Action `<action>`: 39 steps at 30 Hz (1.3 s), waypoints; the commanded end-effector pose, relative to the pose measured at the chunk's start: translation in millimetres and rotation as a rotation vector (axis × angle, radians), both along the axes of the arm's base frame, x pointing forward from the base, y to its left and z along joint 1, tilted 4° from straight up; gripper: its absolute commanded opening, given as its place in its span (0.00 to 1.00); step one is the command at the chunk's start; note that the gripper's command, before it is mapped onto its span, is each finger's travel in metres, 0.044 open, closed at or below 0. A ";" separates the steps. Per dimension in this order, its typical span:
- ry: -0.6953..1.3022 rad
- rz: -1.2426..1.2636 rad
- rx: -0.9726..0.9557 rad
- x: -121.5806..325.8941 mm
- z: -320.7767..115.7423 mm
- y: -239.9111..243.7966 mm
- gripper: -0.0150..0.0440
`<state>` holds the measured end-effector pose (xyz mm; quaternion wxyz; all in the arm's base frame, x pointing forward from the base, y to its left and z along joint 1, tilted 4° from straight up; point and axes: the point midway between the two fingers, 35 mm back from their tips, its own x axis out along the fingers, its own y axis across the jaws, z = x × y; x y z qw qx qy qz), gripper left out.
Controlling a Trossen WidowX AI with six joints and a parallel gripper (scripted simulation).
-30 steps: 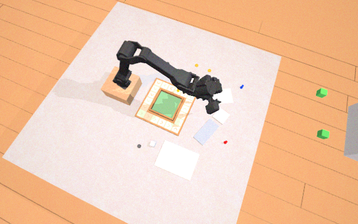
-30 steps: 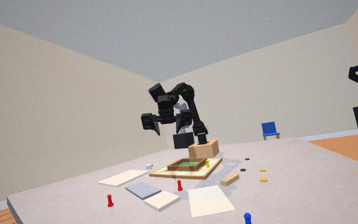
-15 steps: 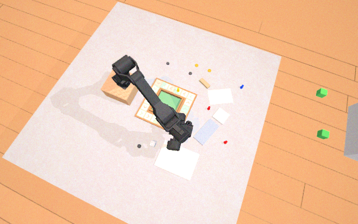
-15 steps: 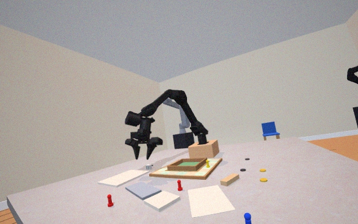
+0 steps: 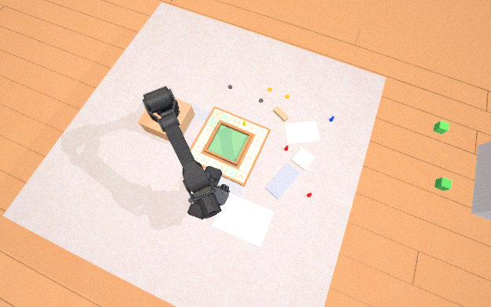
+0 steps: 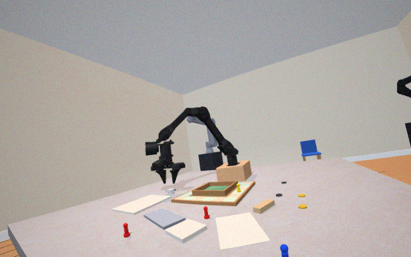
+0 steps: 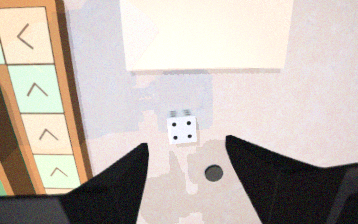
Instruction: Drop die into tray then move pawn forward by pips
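the gripper (image 5: 204,212) (image 6: 169,183) (image 7: 187,144) is partly open, with nothing in it. it hangs above the die (image 6: 170,191) (image 7: 182,130), which sits on the tabletop (image 5: 118,252) (image 6: 313,227) (image 7: 320,110) near the board (image 5: 244,183) (image 6: 204,203) (image 7: 75,112). picking up the die comes first. next, the gripper should line up, go down and pinch it, missing the dark disc (image 7: 214,173).

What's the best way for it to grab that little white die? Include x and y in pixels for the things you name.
Probably from straight above, end effector (image 6: 169,182) (image 7: 187,144) pinching two opposite upright sides of the die (image 6: 170,191) (image 7: 182,130) around mid-height. It's a small cube lying flat, four pips up, so those parallel sides suit two fingers. The dark disc (image 7: 214,173) sits close by, so the fingers should stay clear of it.
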<state>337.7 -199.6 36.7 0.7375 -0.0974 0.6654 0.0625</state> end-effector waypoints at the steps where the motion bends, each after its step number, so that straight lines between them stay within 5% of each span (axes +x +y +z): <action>1: 0.014 0.009 0.001 -1.1 -13.4 0.8 0.72; 26: 0.014 0.009 0.002 2.0 -45.3 -0.4 0.72; 32: 0.014 0.009 0.002 2.0 -45.3 -0.4 0.45; 39: 0.014 0.009 0.002 2.0 -45.3 -0.4 0.34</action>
